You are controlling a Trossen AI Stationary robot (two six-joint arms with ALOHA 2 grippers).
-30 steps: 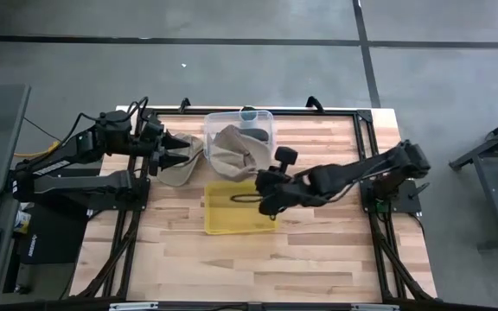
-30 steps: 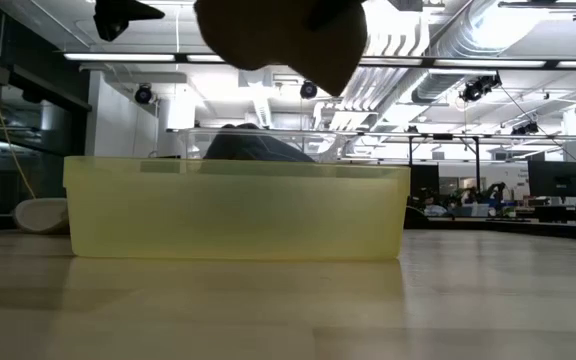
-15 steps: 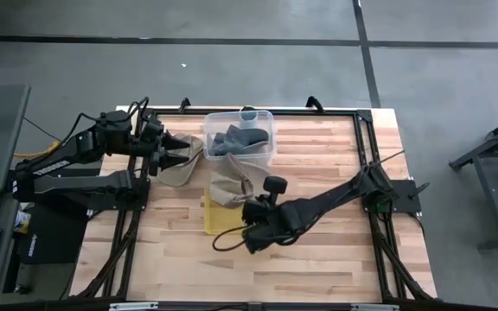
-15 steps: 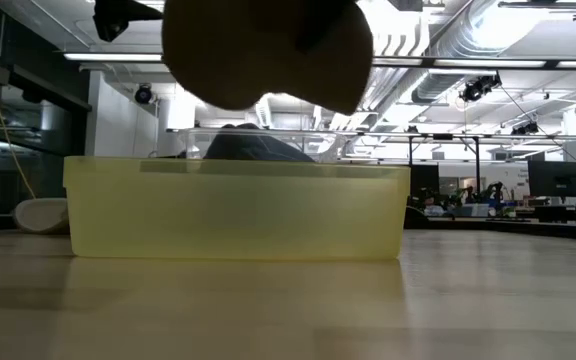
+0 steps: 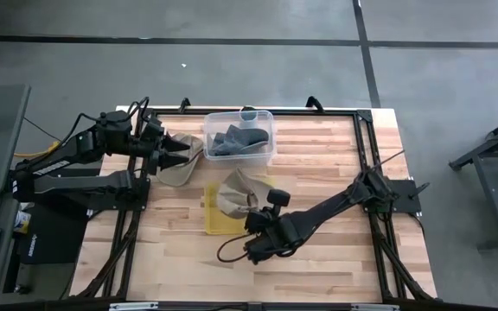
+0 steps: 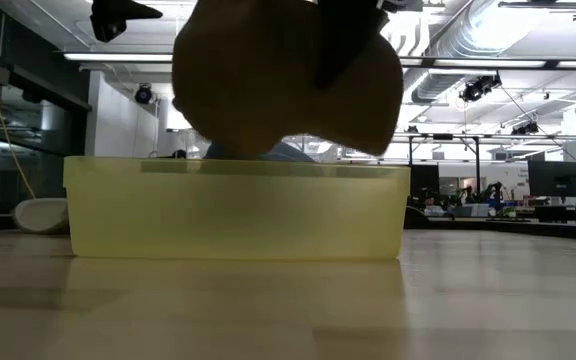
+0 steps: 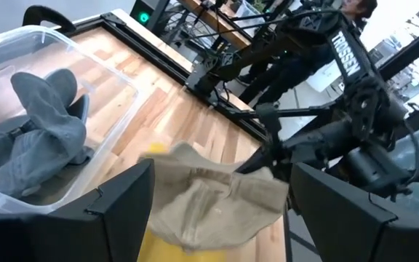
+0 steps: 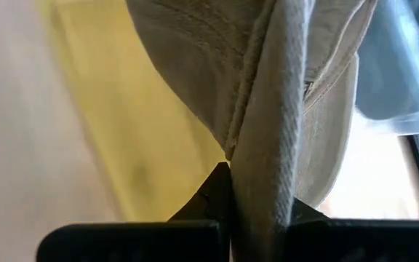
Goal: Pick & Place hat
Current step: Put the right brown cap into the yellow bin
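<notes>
The right gripper (image 5: 251,216) – fingers pinched on the beige hat (image 5: 236,192) – has carried it from the clear bin (image 5: 240,136) to above the yellow tray (image 5: 214,223), ready for release, while the left gripper (image 5: 169,155) waits spread.

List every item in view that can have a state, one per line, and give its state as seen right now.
Tan hat: held up over the yellow bin, pinched by the right gripper.
Right gripper: jaws shut on the tan hat.
Left gripper: jaws open, held high above a second tan hat lying on the table.
Yellow bin: upright, open-topped.
Clear bin: upright, holding grey hats.
</notes>
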